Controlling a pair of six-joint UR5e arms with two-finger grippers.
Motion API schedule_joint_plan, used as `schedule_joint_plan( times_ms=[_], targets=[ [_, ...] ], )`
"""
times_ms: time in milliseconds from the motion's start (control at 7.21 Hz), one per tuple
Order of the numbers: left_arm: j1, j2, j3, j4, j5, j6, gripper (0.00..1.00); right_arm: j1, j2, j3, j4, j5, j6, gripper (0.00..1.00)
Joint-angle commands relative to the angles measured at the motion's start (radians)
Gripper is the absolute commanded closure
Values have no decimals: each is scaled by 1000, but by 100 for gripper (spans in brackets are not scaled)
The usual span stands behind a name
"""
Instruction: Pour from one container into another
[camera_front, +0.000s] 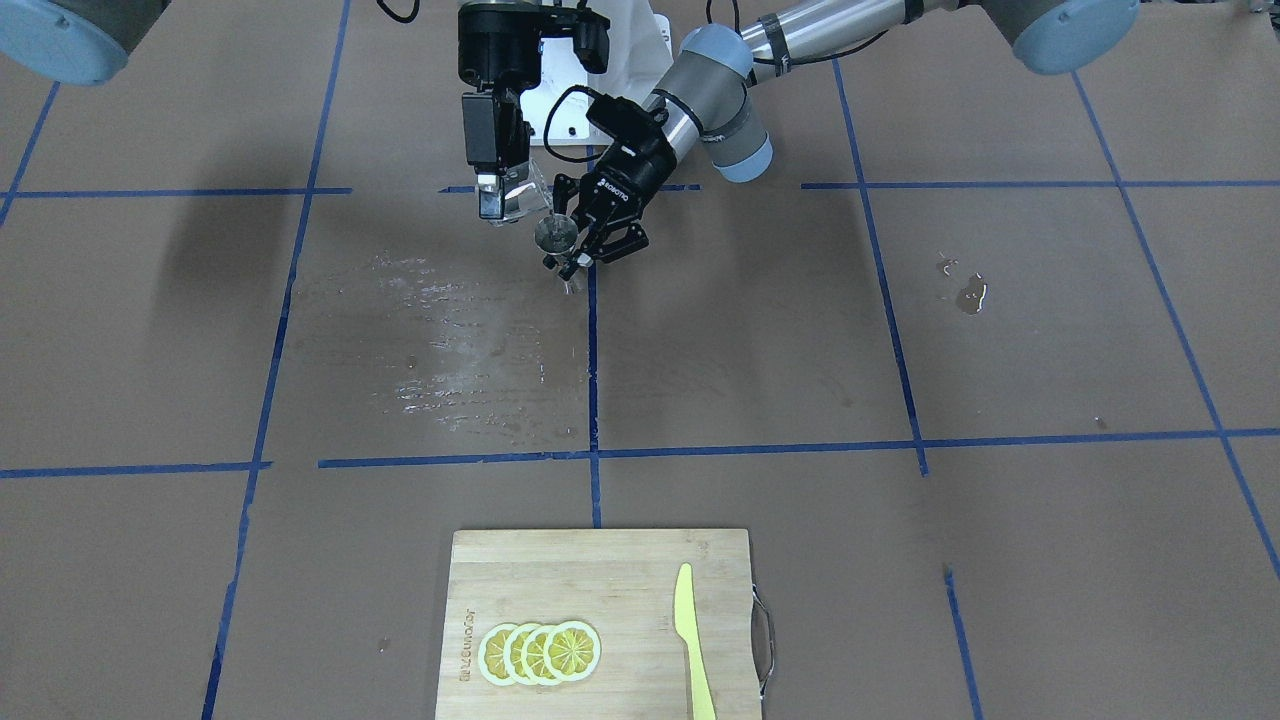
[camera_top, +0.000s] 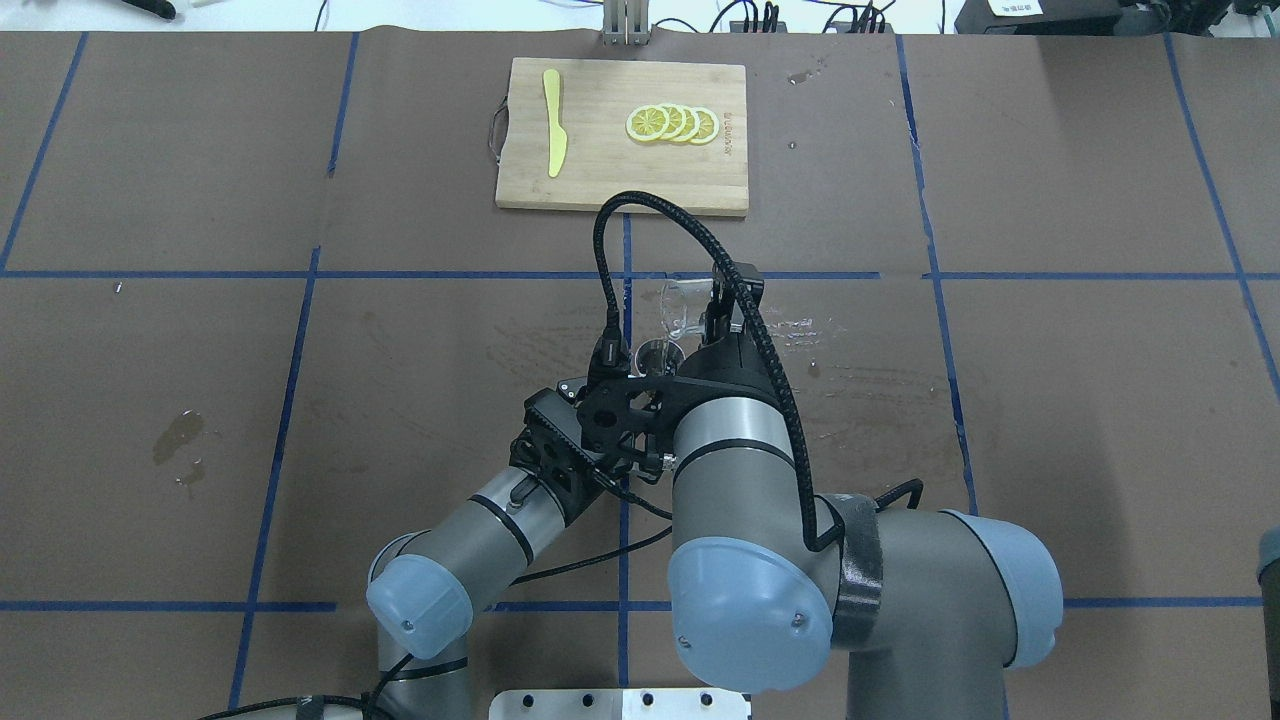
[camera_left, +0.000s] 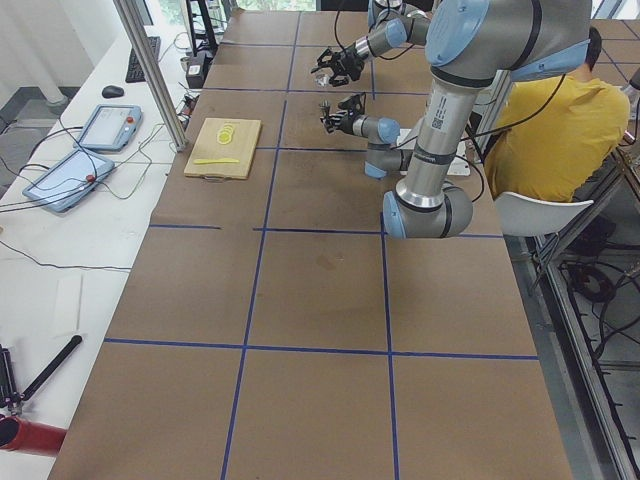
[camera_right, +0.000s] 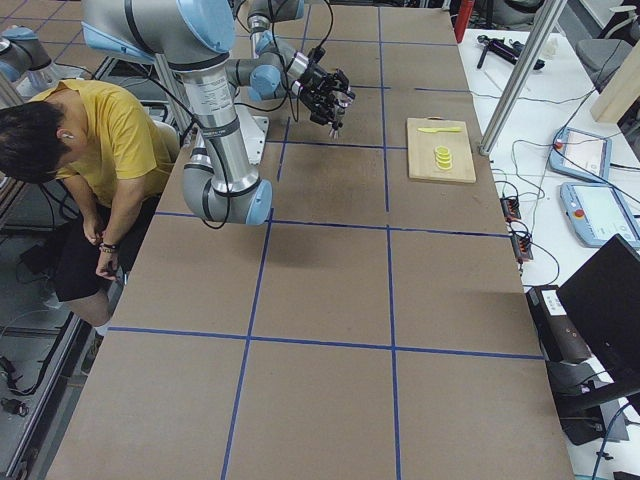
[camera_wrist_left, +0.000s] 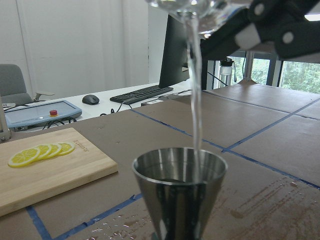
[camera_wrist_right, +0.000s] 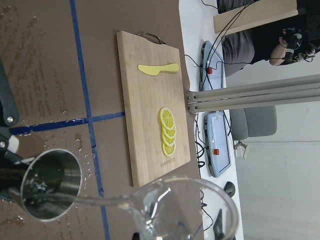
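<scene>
Glass cup (camera_front: 524, 193), clenched in the right pincer (camera_front: 497, 198), tips just above the jigger (camera_front: 554, 232) the left pincer (camera_front: 578, 252) grips.

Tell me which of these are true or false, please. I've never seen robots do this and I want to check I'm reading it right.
1. Water is running from the glass cup, held by the right gripper, into the metal cup. True.
2. Nothing holds the metal cup. False: the left gripper grips it.
3. Four lemon slices lie overlapping on the wooden board. True.
4. The yellow knife lies off the board. False: it lies on the board, apart from the slices.
5. The table is dry all over. False: wet patches glisten on it near the cups.
</scene>
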Motion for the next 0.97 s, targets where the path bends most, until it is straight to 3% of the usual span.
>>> schedule_joint_plan(
  times_ms=[0,278,555,833],
  targets=[
    [0,0,-1,0,-2,0,100,0,-1,-1,-3,0,-24,85],
    [0,0,-5,0,-2,0,100,0,5,-1,8,-3,11,85],
    [0,0,-10,-2,-2,0,100,2,2,-1,13,-3,173,85],
    [-3,0,-15,-3,-2,0,100,12,-15,0,91,-3,262,85]
  ],
)
